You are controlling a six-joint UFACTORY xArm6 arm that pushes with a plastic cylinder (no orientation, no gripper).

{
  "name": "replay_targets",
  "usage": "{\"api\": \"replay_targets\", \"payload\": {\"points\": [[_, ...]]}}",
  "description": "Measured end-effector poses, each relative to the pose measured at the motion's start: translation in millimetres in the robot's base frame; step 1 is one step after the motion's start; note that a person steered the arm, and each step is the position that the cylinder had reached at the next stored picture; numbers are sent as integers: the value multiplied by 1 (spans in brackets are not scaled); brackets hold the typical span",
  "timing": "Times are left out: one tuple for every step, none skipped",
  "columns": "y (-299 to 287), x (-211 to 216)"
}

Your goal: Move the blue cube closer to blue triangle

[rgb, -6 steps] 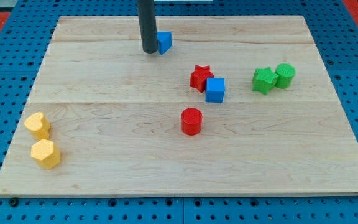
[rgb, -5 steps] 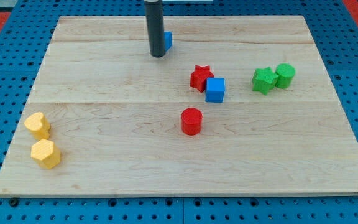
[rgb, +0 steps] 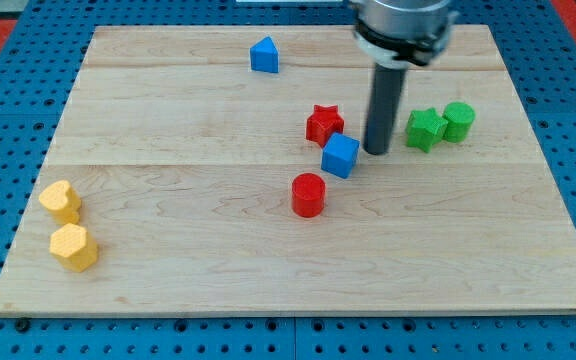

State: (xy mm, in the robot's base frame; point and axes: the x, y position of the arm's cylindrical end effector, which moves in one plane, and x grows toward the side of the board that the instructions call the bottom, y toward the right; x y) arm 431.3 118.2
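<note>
The blue cube (rgb: 340,156) sits near the board's middle, turned at an angle, just below the red star (rgb: 323,124). The blue triangle (rgb: 263,55) stands apart near the view's top, left of centre. My tip (rgb: 376,150) is just right of the blue cube, close to its right corner; I cannot tell if it touches. The dark rod rises from there to the arm's head at the view's top.
A red cylinder (rgb: 308,194) stands below the blue cube. A green star (rgb: 425,129) and a green cylinder (rgb: 458,120) sit right of my tip. Two yellow blocks (rgb: 60,200) (rgb: 73,247) lie at the lower left of the wooden board (rgb: 168,290).
My tip moved from beside the blue triangle to the right and down, to the blue cube's right side. The blue cube has shifted slightly down-left and rotated. The triangle is now uncovered.
</note>
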Motion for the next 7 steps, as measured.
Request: {"api": "replay_targets", "payload": {"points": [[-10,9],[-114,5],[-130,10],[-197,2],[-227,-25],[-214,-64],[-171,-89]]}}
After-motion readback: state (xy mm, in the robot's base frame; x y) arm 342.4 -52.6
